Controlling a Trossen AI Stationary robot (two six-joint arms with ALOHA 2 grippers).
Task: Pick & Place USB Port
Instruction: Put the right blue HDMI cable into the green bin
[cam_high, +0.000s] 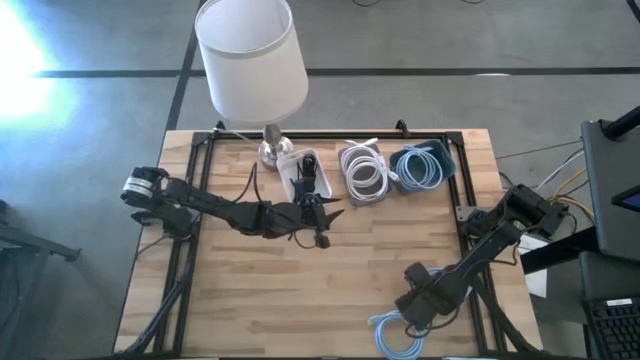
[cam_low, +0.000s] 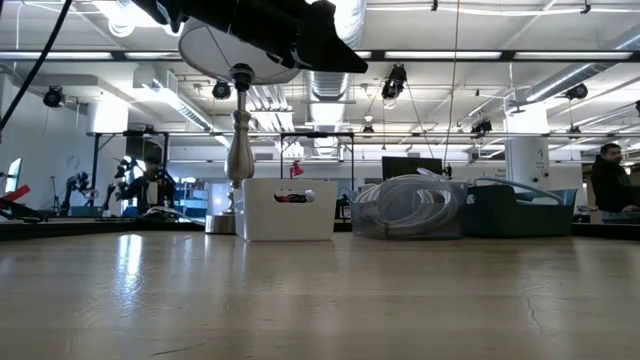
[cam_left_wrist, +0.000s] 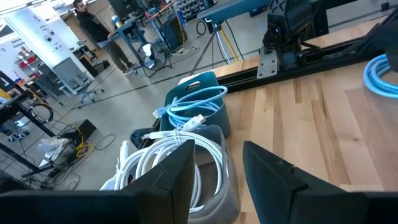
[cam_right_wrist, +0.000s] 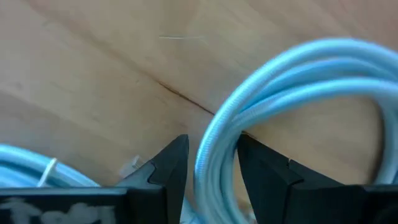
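Observation:
A coil of light blue cable lies on the wooden table near its front edge, right of the middle. My right gripper is low over it, and in the right wrist view its open fingers stand on either side of a bundle of the cable's strands. My left gripper is open and empty, raised above the table's middle, in front of a white bin; in the left wrist view nothing lies between its fingers. My right gripper has the cable's strands between its two fingers, which come from above and lie across the strands. The cable lies on the table. Whether the fingers touch it, I cannot tell.
Three bins stand in a row at the back: the white bin with dark parts, a grey bin of white cables, a blue bin of light blue cables. A lamp with a white shade stands at the back edge, left of the middle. Bare wood fills the table's near middle.

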